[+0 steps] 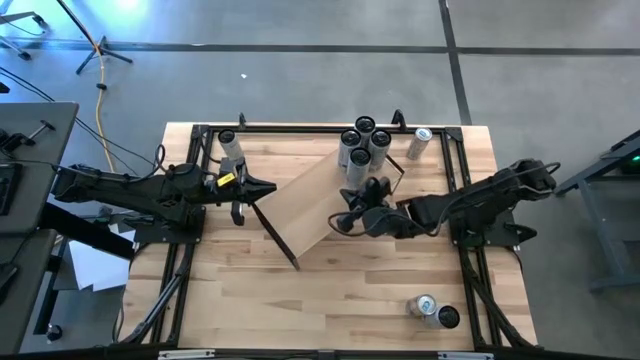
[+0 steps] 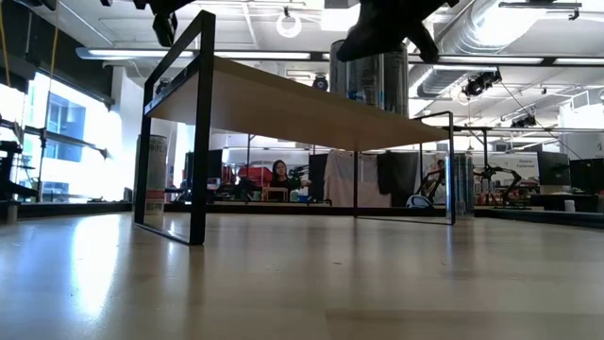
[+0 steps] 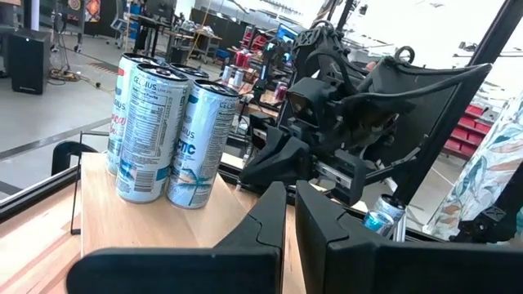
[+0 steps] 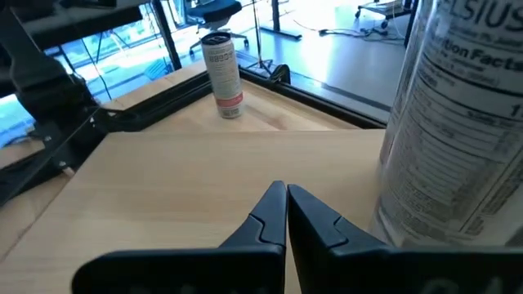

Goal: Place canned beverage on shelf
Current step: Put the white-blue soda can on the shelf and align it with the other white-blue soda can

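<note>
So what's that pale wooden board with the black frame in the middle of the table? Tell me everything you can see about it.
It is the shelf: a long, smooth, pale wood board raised off the butcher-block tabletop on thin black metal brackets at both short ends. It sits diagonally across the table. A cluster of four tall cans stands upright at its far end; the rest of the board is bare. The shut right gripper hovers over its edge near the cans, the shut left gripper beside its other long edge.

Pale plain wood is the shelf (image 1: 322,205), edged by black brackets (image 1: 275,232). On it stand silver cans (image 3: 163,131) with teal and red print. The worktop (image 1: 330,290) beneath runs in light butcher-block stripes; both arms are dark.
</note>
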Available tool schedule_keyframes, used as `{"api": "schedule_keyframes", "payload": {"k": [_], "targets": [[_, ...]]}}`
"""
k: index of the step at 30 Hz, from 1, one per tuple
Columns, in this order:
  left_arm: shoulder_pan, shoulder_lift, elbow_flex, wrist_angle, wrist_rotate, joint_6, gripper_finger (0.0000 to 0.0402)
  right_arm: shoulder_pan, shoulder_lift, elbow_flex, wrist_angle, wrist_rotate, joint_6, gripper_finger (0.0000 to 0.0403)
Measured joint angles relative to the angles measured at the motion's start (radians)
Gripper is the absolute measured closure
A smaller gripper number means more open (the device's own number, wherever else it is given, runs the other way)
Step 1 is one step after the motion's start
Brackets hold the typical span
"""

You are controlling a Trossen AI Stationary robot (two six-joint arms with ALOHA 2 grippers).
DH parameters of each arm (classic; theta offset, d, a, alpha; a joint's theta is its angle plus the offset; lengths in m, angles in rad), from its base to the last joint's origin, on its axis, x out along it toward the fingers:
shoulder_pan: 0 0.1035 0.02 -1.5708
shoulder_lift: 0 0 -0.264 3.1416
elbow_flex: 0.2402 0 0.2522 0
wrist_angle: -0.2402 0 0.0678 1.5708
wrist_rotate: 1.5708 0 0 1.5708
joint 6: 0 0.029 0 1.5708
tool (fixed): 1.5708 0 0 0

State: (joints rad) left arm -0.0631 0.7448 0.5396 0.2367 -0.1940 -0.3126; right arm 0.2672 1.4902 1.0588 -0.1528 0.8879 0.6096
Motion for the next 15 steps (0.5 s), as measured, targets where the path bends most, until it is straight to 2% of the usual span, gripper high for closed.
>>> {"api": "schedule_keyframes", "payload": {"k": [15], "targets": [[0.0, 0.0, 0.0, 0.0, -0.037, 0.001, 0.0398, 0.0, 0.0, 0.0, 0.001, -0.061, -0.007, 0.0403]]}}
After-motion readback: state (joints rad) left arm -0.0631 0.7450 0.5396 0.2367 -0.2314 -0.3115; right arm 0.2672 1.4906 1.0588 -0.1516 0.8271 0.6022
